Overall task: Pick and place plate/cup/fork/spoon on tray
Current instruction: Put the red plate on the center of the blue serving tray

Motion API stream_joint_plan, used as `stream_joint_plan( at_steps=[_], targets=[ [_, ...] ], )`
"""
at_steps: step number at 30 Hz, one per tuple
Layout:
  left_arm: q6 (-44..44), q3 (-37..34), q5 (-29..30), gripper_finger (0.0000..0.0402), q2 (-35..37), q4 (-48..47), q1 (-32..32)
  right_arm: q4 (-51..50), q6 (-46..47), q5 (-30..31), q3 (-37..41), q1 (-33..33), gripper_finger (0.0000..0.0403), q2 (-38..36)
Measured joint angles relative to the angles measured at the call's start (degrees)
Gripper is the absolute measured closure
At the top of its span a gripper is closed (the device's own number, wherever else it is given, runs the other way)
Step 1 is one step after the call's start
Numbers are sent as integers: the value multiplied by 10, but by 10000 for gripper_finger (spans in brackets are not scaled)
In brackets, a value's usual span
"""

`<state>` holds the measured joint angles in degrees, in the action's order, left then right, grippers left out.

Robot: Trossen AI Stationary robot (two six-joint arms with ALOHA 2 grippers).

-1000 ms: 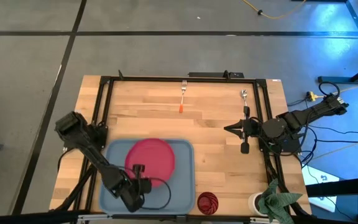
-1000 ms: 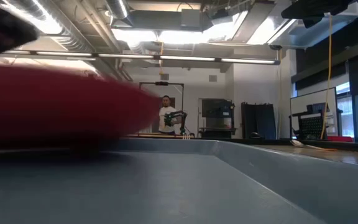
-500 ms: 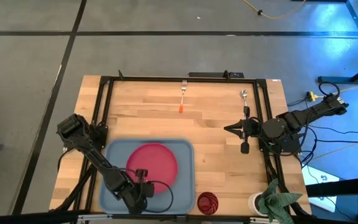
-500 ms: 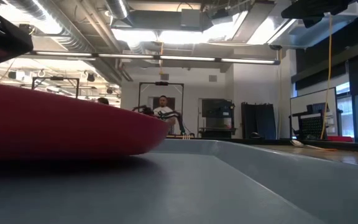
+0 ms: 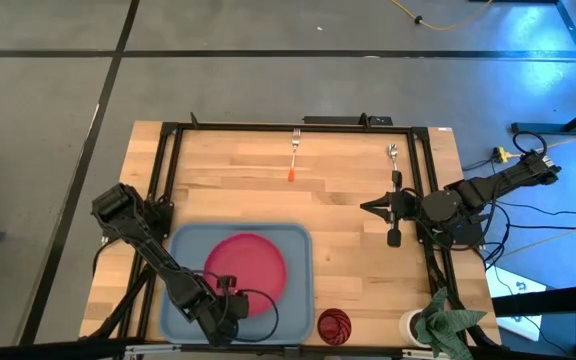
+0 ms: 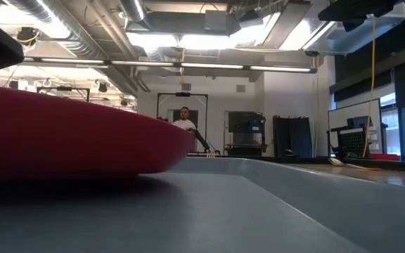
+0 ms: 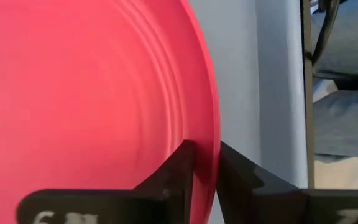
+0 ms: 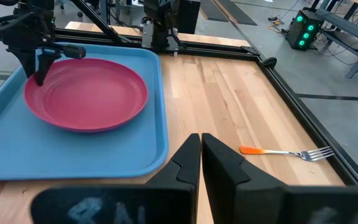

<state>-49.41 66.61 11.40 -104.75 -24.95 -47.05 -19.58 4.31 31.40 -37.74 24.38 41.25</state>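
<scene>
Pink-red plate (image 5: 245, 266) on tray (image 5: 298, 290), L gripper (image 5: 226, 290) opening at rim.

Light falls evenly from overhead. In the low view, bright ceiling strip lights (image 6: 188, 39) burn out to white, while the plate (image 6: 69, 137) fills the near left as a soft, unfocused red mass and the tray (image 6: 259, 204) floor ahead is smooth and blurred; the far room is sharper. The high view is crisp, with a blue glow on the floor (image 5: 528, 40) at upper right and only faint shadows on the worktop (image 5: 348, 210). The left wrist view is close and soft: the plate (image 7: 86, 93) shows gentle sheen along its rings. The right wrist view is bright and clear, its own dark fingers (image 8: 185, 168) blurred at close range.
</scene>
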Motion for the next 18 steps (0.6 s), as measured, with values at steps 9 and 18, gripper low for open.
stream_joint_plan(
  at_steps=[9, 18],
  targets=[
    [-7, 0, -10, 337, 0, 38, 1, 0, -2, 0, 0, 0, 382, 0],
    [-6, 0, -50, 336, 0, 41, 2, 0, -1, 0, 0, 0, 382, 0]
  ],
)
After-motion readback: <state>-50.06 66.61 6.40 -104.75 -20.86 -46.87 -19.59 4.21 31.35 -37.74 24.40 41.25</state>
